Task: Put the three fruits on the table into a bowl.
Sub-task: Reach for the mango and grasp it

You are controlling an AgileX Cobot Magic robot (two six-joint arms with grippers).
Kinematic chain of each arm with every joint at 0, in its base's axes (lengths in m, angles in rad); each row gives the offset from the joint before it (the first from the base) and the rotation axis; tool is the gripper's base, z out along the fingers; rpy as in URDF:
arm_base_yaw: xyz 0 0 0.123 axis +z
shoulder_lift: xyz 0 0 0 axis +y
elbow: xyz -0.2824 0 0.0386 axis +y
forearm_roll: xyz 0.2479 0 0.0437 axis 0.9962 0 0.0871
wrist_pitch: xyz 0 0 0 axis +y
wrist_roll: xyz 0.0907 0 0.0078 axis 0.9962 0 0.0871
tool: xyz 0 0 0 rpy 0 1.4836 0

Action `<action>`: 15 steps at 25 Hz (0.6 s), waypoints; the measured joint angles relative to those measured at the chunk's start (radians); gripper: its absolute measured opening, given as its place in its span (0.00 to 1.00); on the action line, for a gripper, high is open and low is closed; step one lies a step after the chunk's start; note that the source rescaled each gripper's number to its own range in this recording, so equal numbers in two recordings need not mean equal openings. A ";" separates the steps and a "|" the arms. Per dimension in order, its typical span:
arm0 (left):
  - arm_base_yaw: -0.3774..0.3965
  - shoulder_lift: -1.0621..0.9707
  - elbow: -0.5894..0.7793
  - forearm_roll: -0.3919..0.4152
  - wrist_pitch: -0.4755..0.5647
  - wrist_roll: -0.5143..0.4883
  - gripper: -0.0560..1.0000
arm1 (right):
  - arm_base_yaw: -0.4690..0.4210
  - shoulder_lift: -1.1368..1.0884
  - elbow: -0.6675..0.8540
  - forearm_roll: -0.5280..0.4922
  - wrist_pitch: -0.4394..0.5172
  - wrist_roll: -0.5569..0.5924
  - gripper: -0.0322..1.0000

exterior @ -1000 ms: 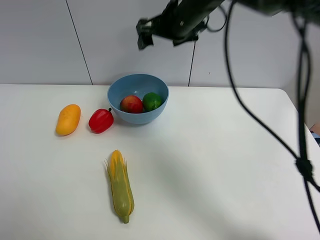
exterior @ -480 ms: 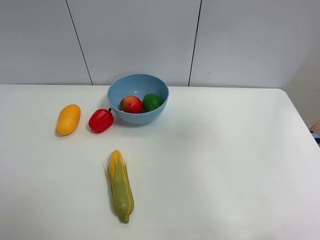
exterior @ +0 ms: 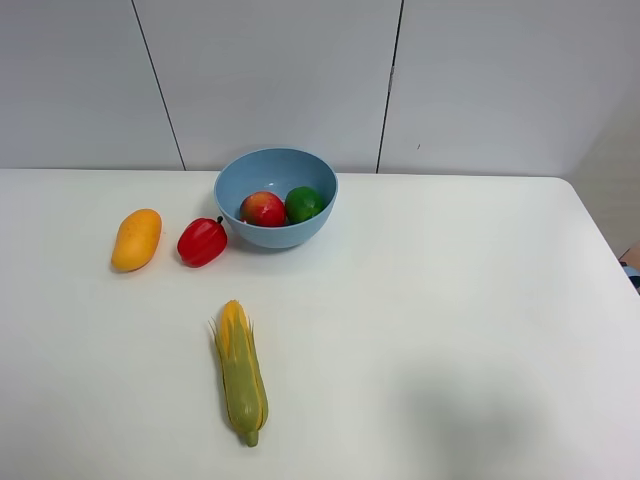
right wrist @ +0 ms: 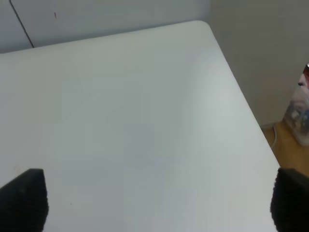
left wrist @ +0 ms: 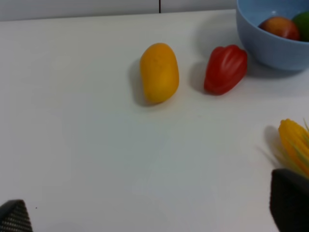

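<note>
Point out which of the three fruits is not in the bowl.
The orange-yellow mango: it lies on the table beside the red pepper, while the red-yellow fruit and the green lime sit inside the blue bowl.

The high camera overlooks the whole table [exterior: 450,300]; left wrist sees its mango [left wrist: 159,72] closer, right wrist its right corner.

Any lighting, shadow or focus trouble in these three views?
Exterior high: even, soft light, sharp throughout; a faint grey shadow patch on the table at lower right. Left wrist: mango and red pepper slightly soft, short shadows; left claw fingertips dark and blurred. Right wrist: no glare on the table; right claw fingertips blurred too.
</note>
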 joint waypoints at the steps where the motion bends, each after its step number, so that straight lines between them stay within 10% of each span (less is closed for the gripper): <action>1: 0.000 0.000 0.000 0.000 0.000 0.000 1.00 | -0.002 -0.014 0.006 0.000 0.016 -0.004 0.79; 15: 0.000 0.000 0.000 0.000 0.000 0.000 1.00 | -0.002 -0.019 0.035 0.000 0.042 -0.008 0.78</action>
